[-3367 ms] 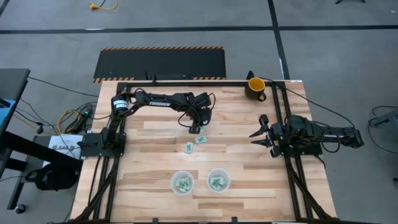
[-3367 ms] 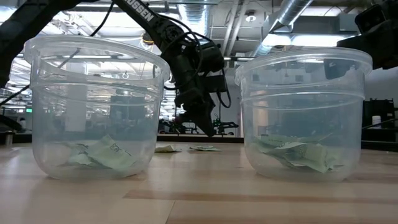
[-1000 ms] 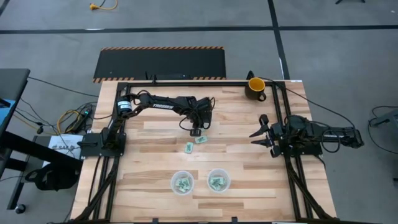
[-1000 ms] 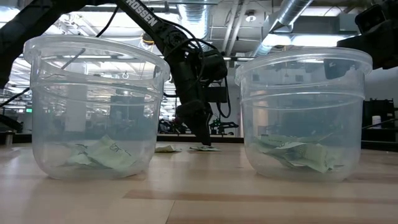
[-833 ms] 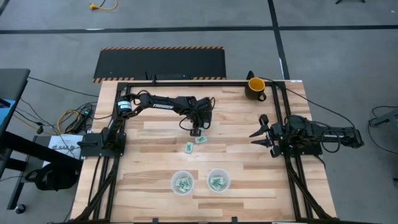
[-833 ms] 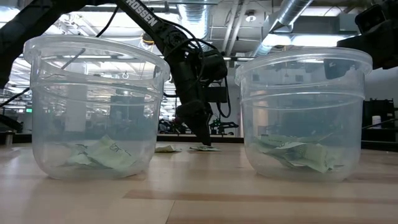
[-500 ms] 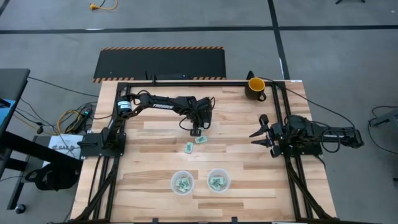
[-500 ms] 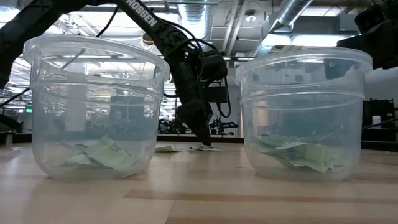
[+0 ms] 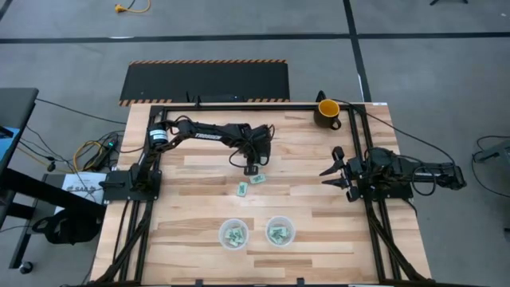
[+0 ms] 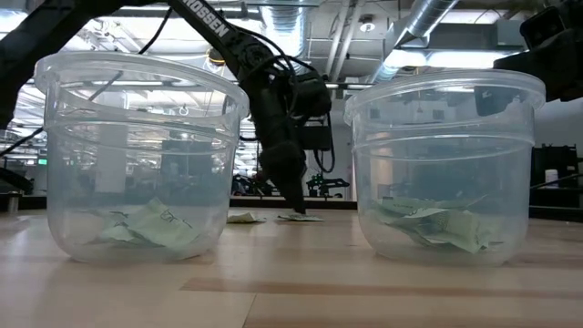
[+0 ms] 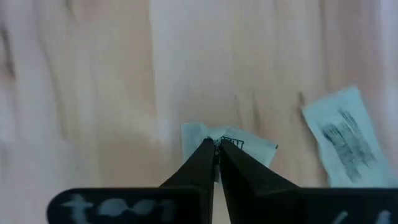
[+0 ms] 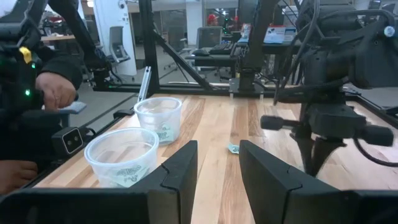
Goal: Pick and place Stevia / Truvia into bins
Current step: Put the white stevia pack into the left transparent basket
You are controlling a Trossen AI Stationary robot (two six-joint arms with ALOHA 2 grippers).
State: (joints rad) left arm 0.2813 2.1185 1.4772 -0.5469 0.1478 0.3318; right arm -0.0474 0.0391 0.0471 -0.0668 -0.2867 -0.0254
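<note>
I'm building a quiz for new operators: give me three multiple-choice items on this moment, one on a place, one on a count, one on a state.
1. Where is the mug?
A. table's far right corner
B. between the cups
C. beside the left arm's base

2. How many packets lie loose on the table?
A. none
B. two
C. five

3. The left gripper is:
A. wide open above a cup
B. shut on a packet
C. out of view

Answers: A, the high view shows it there; B, one pinched, two other packets nearby; B, the left wrist view shows the jaws pinching it.

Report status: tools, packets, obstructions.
Left tool shut on a packet on the table. Right tool open, parked at table edge. Two other packets alongside, apart.
</note>
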